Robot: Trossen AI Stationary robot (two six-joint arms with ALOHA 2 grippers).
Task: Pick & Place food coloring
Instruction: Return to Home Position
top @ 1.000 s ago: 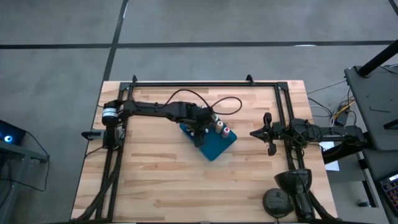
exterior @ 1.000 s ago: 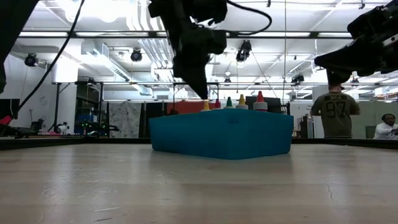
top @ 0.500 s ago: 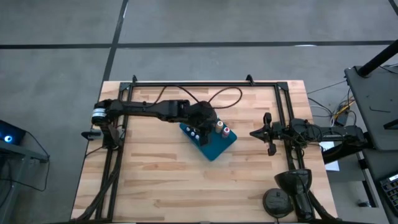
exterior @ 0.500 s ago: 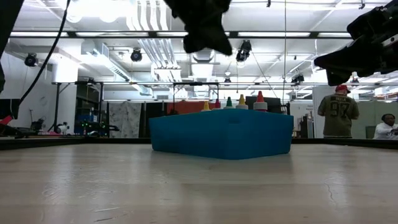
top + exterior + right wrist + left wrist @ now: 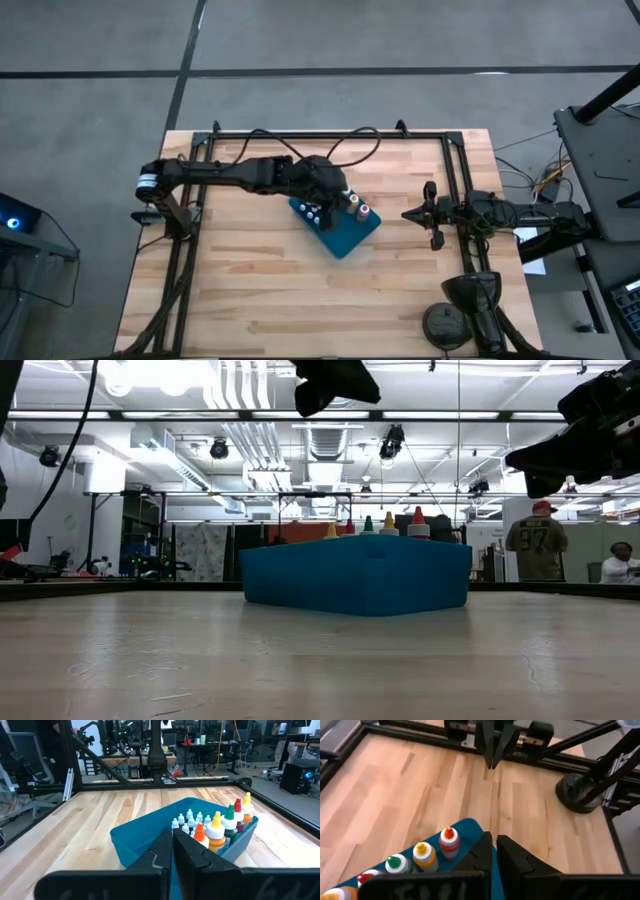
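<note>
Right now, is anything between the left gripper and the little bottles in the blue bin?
No, nothing I can see. The left gripper hangs in the air above the blue bin, and the bottles stand uncovered inside it.

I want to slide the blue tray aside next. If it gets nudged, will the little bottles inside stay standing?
Mostly, I'd guess. The bottles stand packed together at one end of the blue tray, so neighbours and walls should prop them. They look tall and narrow, so a sharp shove might tip outer ones. Flat on the table, the tray should slide.
</note>
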